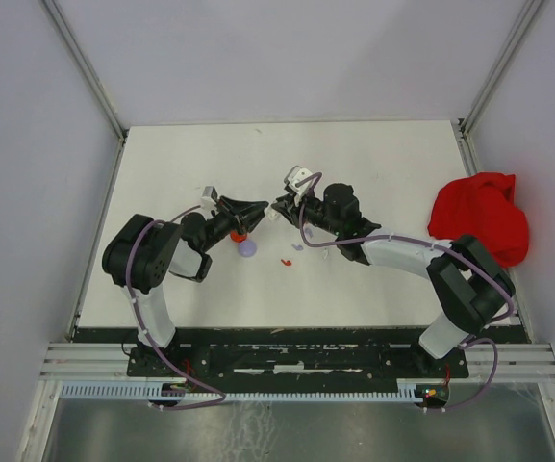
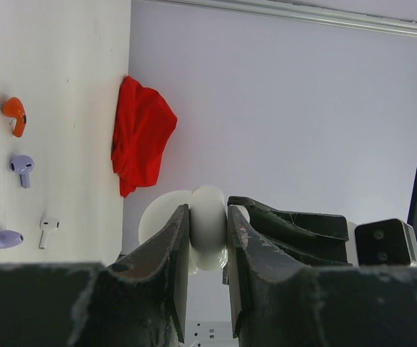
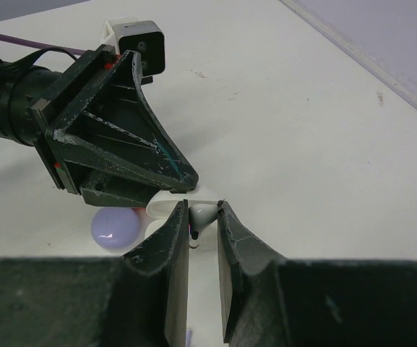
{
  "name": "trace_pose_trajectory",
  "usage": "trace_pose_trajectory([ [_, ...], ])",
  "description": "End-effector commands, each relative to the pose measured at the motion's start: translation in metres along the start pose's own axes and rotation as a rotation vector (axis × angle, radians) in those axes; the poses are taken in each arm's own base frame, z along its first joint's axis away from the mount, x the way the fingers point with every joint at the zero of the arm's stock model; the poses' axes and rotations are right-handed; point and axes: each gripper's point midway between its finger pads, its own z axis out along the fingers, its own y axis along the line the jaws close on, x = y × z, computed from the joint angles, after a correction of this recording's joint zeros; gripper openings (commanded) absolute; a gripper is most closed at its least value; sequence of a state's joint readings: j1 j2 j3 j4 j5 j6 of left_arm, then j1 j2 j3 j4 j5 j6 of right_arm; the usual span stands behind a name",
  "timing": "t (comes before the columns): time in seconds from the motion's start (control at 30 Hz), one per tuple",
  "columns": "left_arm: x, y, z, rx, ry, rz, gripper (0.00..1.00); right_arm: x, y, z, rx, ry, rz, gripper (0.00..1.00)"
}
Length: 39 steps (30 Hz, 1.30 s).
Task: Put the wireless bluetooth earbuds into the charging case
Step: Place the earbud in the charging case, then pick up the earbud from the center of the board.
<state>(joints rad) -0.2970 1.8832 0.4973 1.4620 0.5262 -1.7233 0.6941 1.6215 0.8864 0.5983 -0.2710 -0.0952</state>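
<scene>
Centrally: left claw (image 2: 208, 220) on case (image 2: 209, 202), right claw (image 3: 202, 217) on earbud (image 3: 205, 211), edges (image 1: 99, 236) far.

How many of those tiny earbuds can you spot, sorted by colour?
1 red earbud
2 purple earbuds
2 white earbuds, one lying loose and one pinched in the right gripper
Total: 5 earbuds in view
</scene>
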Motion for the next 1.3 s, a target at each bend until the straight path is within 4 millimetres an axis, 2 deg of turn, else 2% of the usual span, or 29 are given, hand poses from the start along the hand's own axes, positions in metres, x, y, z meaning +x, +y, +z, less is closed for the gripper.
trace_pose_trajectory([
  [0.0, 0.01, -0.038, -0.001, 0.116, 0.035, 0.028, 0.03, -0.015, -0.002, 0.006, 0.006, -0.056, -0.024, 0.0],
  [0.37, 0.008, -0.041, -0.001, 0.129, 0.028, 0.021, 0.03, -0.008, 0.001, 0.007, -0.006, -0.034, -0.013, 0.0],
  [0.43, 0.008, -0.041, 0.0, 0.132, 0.026, 0.022, 0.03, -0.008, 0.002, 0.007, -0.01, -0.033, -0.002, 0.11],
  [0.57, 0.007, -0.042, 0.002, 0.134, 0.025, 0.023, 0.03, -0.014, 0.004, 0.007, -0.018, -0.047, 0.03, 0.4],
  [0.67, 0.006, -0.038, 0.002, 0.127, 0.021, 0.022, 0.03, -0.028, 0.002, 0.005, -0.005, -0.09, 0.053, 0.54],
  [0.77, 0.004, -0.033, 0.002, 0.118, 0.013, 0.018, 0.03, -0.047, -0.002, 0.0, 0.017, -0.159, 0.067, 0.62],
  [0.83, 0.003, -0.03, 0.001, 0.115, 0.008, 0.017, 0.03, -0.061, -0.011, -0.007, 0.056, -0.199, 0.084, 0.64],
  [0.9, 0.001, -0.026, 0.001, 0.11, 0.002, 0.013, 0.03, -0.071, -0.028, -0.018, 0.141, -0.225, 0.112, 0.67],
  [0.97, 0.0, -0.024, 0.001, 0.108, -0.002, 0.015, 0.03, -0.078, -0.044, -0.031, 0.219, -0.231, 0.136, 0.75],
  [1.03, -0.002, -0.02, 0.001, 0.102, -0.008, 0.016, 0.03, -0.07, -0.062, -0.042, 0.336, -0.156, 0.178, 0.84],
  [1.13, -0.003, -0.016, 0.0, 0.096, -0.014, 0.016, 0.03, -0.047, -0.095, -0.062, 0.559, 0.025, 0.293, 0.88],
  [1.2, -0.005, -0.015, -0.001, 0.095, -0.02, 0.017, 0.03, -0.021, -0.104, -0.075, 0.637, 0.203, 0.327, 0.89],
  [1.27, -0.006, -0.015, -0.003, 0.094, -0.025, 0.018, 0.03, 0.011, -0.102, -0.091, 0.679, 0.398, 0.349, 0.9],
])
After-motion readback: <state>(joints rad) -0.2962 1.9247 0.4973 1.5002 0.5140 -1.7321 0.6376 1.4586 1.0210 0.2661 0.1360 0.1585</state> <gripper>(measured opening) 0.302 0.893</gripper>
